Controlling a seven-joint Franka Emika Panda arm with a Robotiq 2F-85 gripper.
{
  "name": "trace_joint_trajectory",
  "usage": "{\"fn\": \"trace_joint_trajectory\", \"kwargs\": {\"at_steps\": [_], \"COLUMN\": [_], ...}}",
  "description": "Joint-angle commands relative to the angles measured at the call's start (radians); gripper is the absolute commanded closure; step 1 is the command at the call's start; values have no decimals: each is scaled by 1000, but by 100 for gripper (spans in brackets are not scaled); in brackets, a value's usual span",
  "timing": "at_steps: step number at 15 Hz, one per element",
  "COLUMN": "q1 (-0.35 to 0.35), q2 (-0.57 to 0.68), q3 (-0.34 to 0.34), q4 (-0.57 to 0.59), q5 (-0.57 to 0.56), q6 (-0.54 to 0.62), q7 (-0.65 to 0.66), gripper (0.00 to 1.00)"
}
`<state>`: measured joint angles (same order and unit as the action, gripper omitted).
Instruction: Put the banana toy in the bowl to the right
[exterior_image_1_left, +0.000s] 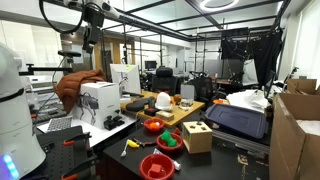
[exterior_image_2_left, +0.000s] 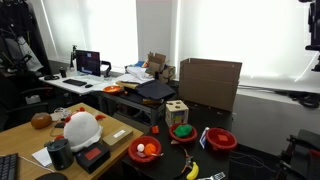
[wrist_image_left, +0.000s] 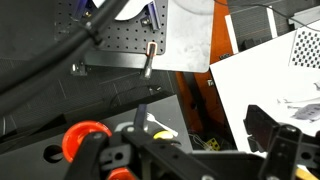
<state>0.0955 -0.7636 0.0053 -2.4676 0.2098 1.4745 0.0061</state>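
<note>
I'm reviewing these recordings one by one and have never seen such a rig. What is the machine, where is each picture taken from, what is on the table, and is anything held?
The machine is a single robot arm that a person steers from a distance. It ends in a gripper, a claw with two fingers.

Two pictures come from cameras standing in the room. They look at the same dark table from different sides. The third comes from a camera on the arm's wrist, so the gripper shows along its bottom edge.

On the table are three red bowls, a wooden box and a small yellow banana lying outside the bowls.

The arm is high above the table. In the wrist view the gripper looks open, and nothing is held.
</note>
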Motion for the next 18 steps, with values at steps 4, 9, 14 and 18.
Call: {"fn": "trace_joint_trajectory", "kwargs": {"at_steps": [4, 9, 14, 18], "q1": [-28, -35, -65, -117], "q2": [180, 411, 684, 884], "q3": [8, -25, -76, -93], "q4": [85, 224, 462, 683], "q5": [-39, -67, -124, -180], "q6": [119, 245, 216, 144], "q7": [-60, -137, -330, -495], "gripper": [0, 0, 0, 0]}}
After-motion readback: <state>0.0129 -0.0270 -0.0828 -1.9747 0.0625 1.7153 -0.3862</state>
